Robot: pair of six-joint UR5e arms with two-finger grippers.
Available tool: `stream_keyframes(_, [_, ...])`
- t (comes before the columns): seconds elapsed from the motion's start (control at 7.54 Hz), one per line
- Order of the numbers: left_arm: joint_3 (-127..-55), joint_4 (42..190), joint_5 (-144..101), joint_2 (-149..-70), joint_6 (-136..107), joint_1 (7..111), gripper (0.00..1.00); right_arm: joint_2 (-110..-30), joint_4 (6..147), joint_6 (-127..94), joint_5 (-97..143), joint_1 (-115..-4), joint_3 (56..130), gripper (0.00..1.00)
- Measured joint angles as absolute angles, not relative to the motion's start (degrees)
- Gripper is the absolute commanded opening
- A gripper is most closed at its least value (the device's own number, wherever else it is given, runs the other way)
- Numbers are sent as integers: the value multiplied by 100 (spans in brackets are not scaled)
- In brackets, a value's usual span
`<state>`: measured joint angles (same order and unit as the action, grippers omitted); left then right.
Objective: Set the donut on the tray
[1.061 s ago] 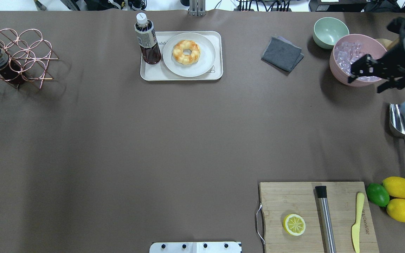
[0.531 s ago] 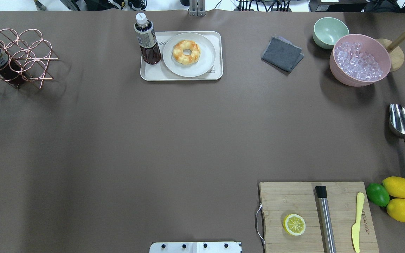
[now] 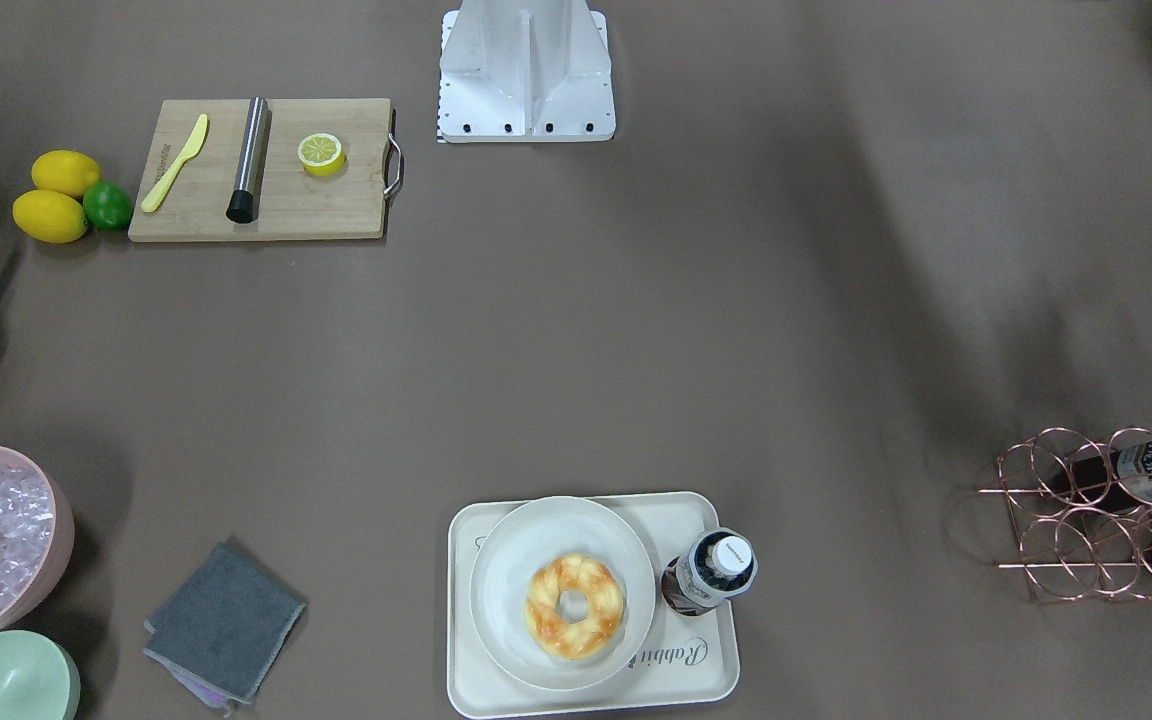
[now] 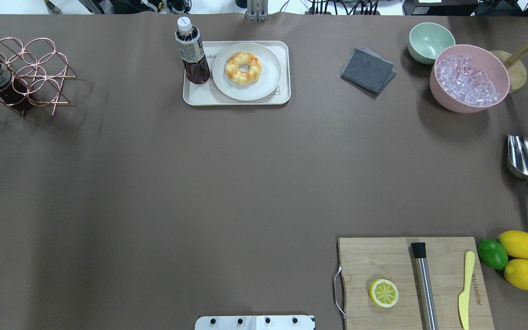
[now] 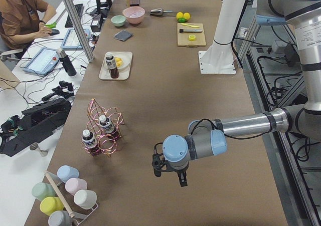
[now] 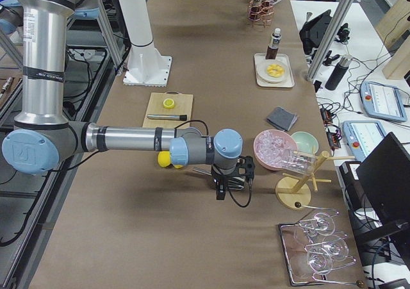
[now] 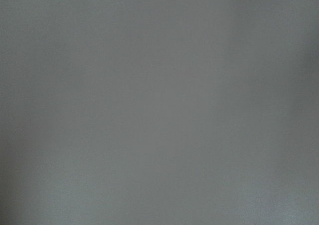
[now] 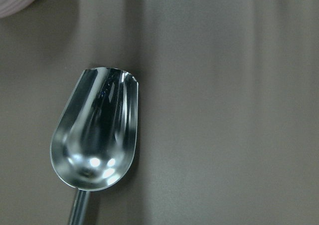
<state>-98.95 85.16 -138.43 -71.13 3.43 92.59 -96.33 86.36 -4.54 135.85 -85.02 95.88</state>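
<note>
The donut [image 4: 234,68], a golden-orange twisted ring, lies on a round pale plate [image 4: 268,78]. The plate stands on the cream tray [image 4: 200,94] at the table's far side. The donut [image 3: 546,610] and the tray [image 3: 696,670] also show in the front-facing view. My left gripper [image 5: 170,178] shows only in the exterior left view, over bare table far from the tray. My right gripper [image 6: 234,188] shows only in the exterior right view, above the metal scoop [image 8: 94,145]. I cannot tell whether either is open or shut.
A dark bottle [image 4: 193,52] stands on the tray's left end. A copper wire rack [image 4: 21,73] stands far left. A grey cloth [image 4: 367,70], green bowl [image 4: 430,41] and pink bowl of ice [image 4: 469,78] are far right. The cutting board [image 4: 383,261] holds a lemon half [image 4: 383,293].
My right arm, over the pink bowl a second ago, has moved out of the overhead view to the right. The donut, plate and tray have not moved.
</note>
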Motion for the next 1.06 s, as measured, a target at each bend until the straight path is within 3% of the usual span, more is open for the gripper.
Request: stream_keyframes(1.06, [-9883,8521,-13877,-7111,343,9272,98,-9630,8787,204,13389,-8726,9338,100])
